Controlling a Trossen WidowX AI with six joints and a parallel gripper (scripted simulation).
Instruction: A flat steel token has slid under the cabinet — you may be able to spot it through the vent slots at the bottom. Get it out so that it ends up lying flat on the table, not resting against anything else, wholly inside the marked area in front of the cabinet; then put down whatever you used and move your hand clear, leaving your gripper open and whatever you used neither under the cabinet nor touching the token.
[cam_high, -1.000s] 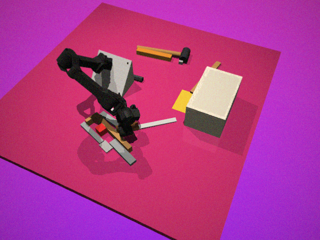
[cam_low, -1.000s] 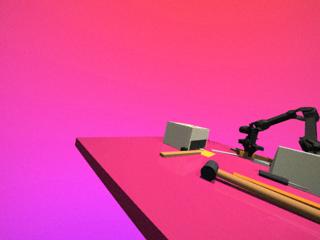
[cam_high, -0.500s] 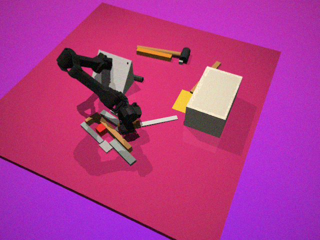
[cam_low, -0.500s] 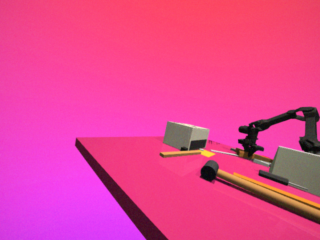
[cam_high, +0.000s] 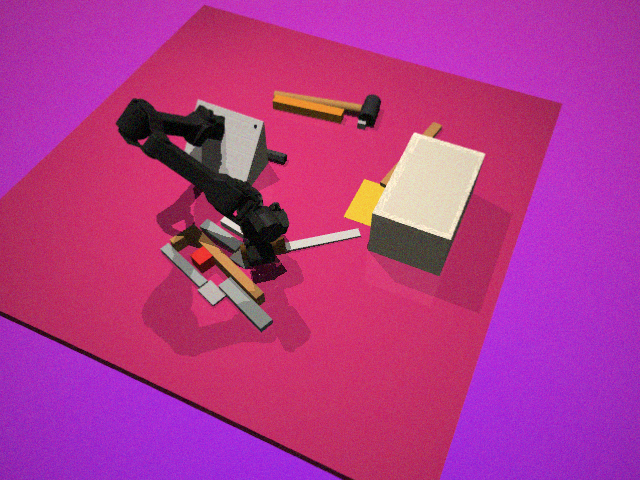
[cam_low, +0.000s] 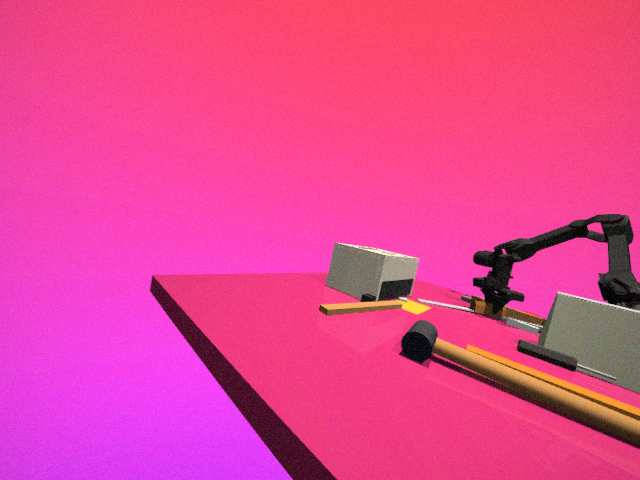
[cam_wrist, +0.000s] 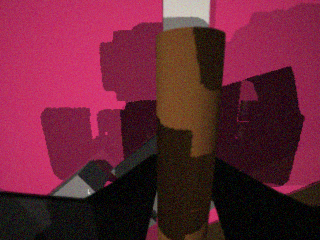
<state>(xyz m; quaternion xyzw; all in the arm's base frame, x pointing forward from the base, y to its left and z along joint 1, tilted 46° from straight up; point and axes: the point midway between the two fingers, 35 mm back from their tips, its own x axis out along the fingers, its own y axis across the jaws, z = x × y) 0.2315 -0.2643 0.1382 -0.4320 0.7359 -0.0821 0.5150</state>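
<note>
The gripper (cam_high: 262, 257) (cam_low: 496, 308) (cam_wrist: 185, 200) is shut on the brown handle (cam_wrist: 187, 100) of a tool, low over the table. The tool's long flat pale blade (cam_high: 325, 239) (cam_low: 444, 303) (cam_wrist: 186, 10) points toward the cabinet, its tip short of it. The cream-topped cabinet (cam_high: 429, 186) (cam_low: 356, 271) has a dark opening low on the side facing the yellow marked area (cam_high: 361, 201) (cam_low: 416, 307). A small pale flat thing (cam_low: 402, 299) lies between opening and yellow area; whether it is the token, I cannot tell. The space under the cabinet is hidden in the top view.
Grey bars (cam_high: 245, 304), a wooden bar (cam_high: 235, 268) and a red block (cam_high: 202, 258) lie around the gripper. A grey wedge (cam_high: 242, 144) stands near the arm. A mallet (cam_high: 370, 108) (cam_low: 419, 341) lies farther back. A wooden strip (cam_high: 434, 129) (cam_low: 359, 307) lies beside the cabinet.
</note>
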